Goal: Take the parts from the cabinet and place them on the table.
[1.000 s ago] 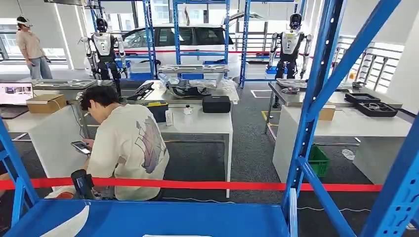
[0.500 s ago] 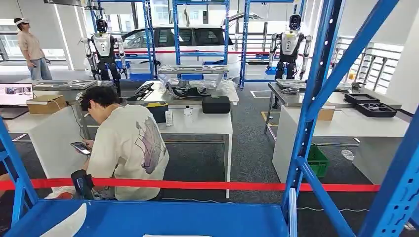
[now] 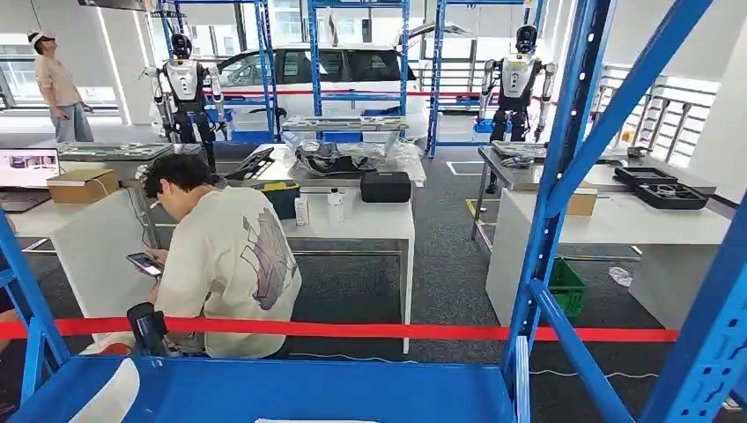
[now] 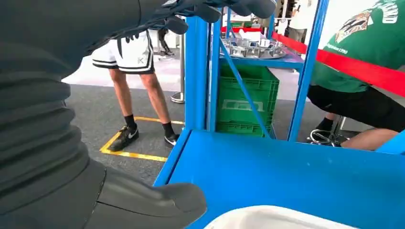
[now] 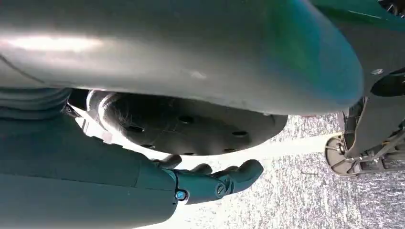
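While the left hand (image 4: 143, 200) reaches in over the blue cabinet shelf (image 4: 296, 176), its thick thumb lies low above the shelf surface and its dark fingers (image 4: 224, 7) arch well above, spread apart with nothing between them. A white, rounded part (image 4: 282, 219) lies on the shelf just beside the thumb tip and apart from it; the upper fingers are well clear of it. From the head view the same white part (image 3: 110, 397) shows only its edge, at the bottom middle.

By the right wrist view, the right hand (image 5: 210, 181) hangs over speckled grey floor (image 5: 296, 200), its fingers loosely extended and side by side, apparently holding nothing, though the angle is poor.

Beyond the shelf a red tape (image 3: 396, 331) runs across, and behind it a person in a pale shirt (image 3: 229, 264) sits bent over a phone. A white table (image 3: 361, 220) with a black case stands further back.
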Controlling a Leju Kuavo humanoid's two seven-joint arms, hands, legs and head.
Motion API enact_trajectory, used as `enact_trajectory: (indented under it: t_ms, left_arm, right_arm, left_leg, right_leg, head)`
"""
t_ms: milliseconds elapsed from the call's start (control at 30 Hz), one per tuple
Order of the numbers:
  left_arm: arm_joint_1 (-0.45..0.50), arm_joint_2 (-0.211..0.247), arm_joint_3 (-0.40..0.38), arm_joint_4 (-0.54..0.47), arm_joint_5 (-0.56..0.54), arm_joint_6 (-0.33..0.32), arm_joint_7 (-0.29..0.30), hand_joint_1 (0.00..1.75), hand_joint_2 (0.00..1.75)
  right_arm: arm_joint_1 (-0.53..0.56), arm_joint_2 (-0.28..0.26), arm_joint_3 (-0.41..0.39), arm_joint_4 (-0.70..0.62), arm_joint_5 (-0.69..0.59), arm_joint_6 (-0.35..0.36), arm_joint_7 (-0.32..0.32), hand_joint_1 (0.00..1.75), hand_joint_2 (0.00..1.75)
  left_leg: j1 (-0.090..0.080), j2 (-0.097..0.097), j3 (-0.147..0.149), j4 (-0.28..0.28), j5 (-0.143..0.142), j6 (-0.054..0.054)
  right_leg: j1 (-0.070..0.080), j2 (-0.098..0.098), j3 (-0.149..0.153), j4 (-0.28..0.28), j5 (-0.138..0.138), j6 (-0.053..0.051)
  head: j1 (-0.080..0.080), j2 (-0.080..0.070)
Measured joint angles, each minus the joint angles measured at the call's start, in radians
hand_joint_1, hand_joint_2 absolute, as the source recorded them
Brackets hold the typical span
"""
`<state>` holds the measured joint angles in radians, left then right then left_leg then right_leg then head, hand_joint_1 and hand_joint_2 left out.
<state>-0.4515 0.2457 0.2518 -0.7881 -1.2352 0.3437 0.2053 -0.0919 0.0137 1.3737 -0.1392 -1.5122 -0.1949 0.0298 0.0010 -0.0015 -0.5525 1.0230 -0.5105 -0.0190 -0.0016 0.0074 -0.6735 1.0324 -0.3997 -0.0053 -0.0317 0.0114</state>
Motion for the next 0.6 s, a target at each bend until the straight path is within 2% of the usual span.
enact_trajectory:
  t_ms: [200,367,500,600]
  left_arm:
    - [-0.013,-0.005,-0.009,0.027,0.012,0.021,-0.035,0.0,1.75]
    - [-0.021,-0.008,-0.015,0.047,0.018,0.029,-0.039,0.0,1.75]
    - [-0.021,-0.01,-0.018,0.049,0.032,0.06,-0.048,0.0,1.75]
    - [-0.019,-0.01,-0.023,0.042,0.064,0.105,-0.08,0.0,1.75]
  right_arm:
    - [0.0,0.0,0.0,0.0,0.0,0.0,0.0,0.0,0.0]
    - [0.0,0.0,0.0,0.0,0.0,0.0,-0.001,0.0,0.0]
    - [0.0,0.0,0.0,0.0,0.0,0.0,-0.002,0.0,0.0]
    - [0.0,0.0,0.0,0.0,0.0,0.0,-0.002,0.0,0.0]
  left_leg:
    - [0.0,0.0,0.0,0.0,0.0,0.0]
    - [0.0,0.0,0.0,0.0,0.0,0.0]
    - [0.0,0.0,0.0,0.0,0.0,0.0]
    - [0.0,0.0,0.0,0.0,0.0,0.0]
  right_leg:
    - [0.0,0.0,0.0,0.0,0.0,0.0]
    - [0.0,0.0,0.0,0.0,0.0,0.0]
    - [0.0,0.0,0.0,0.0,0.0,0.0]
    - [0.0,0.0,0.0,0.0,0.0,0.0]
  head:
    - [0.0,0.0]
    - [0.0,0.0]
    - [0.0,0.0]
    - [0.0,0.0]
